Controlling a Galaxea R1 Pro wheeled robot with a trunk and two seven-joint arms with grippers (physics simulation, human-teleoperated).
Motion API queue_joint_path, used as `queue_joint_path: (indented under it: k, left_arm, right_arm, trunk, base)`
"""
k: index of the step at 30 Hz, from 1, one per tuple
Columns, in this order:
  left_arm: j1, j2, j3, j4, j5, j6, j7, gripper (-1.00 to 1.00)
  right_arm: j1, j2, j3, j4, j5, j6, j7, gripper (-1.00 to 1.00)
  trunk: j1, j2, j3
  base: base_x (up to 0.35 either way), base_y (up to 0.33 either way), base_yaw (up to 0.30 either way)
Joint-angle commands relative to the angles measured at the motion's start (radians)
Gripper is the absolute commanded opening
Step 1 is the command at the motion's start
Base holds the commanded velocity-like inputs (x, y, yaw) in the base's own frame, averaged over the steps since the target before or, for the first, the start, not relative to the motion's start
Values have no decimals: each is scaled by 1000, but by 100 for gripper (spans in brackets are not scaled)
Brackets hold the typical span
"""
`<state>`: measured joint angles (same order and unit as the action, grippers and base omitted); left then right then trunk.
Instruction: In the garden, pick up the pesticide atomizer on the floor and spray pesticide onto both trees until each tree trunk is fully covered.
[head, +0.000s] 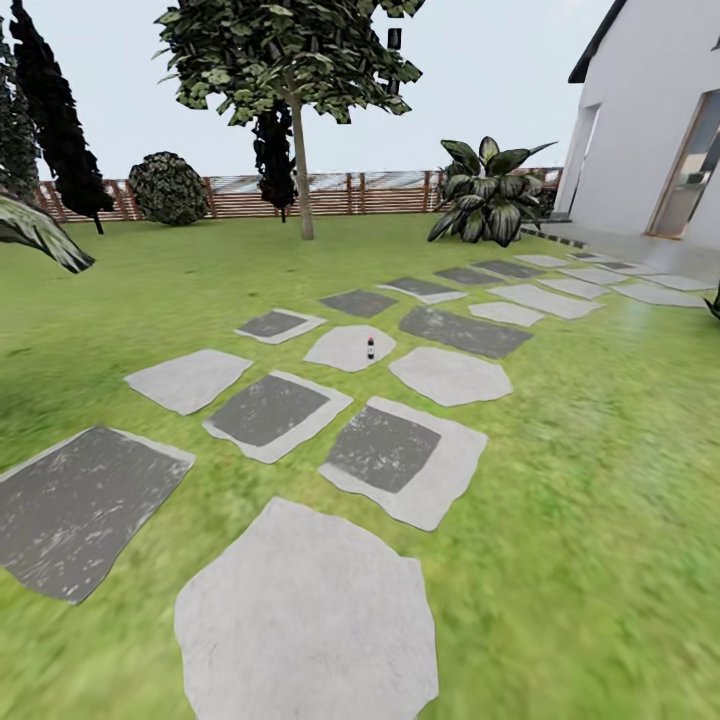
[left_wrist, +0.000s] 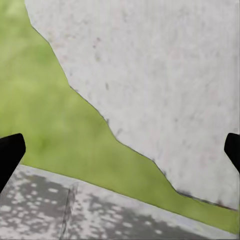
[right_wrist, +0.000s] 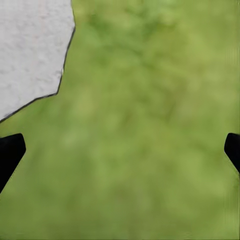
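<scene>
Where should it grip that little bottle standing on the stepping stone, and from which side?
Probably around the body of the atomizer, below its darker top, coming in level from the robot's side. It stands upright and alone on a pale stepping stone, so the sides look free; it is too small here to make out a trigger or nozzle. Both grippers, left gripper and right gripper, are open.

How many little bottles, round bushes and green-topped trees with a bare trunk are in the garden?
Little bottle: 1
Round bush: 1
Bare-trunk tree: 1
Total: 3
</scene>
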<state>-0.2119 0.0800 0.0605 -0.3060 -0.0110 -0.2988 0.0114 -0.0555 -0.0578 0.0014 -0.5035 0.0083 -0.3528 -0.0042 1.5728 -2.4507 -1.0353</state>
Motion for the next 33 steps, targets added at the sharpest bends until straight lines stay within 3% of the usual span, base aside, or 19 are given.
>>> queue_joint_path:
  k: [1, 33]
  left_arm:
    - [0, 0, 2, 1, -1, -3, 1, 100]
    - [0, -1, 2, 1, -1, -3, 1, 100]
  right_arm:
    - [0, 0, 0, 1, 1, -3, 0, 100]
    - [-1, 1, 0, 2, 1, -3, 0, 100]
  trunk:
    - [0, 0, -1]
    - [0, 0, -1]
  base:
    - [337, -75, 0]
    - [337, -75, 0]
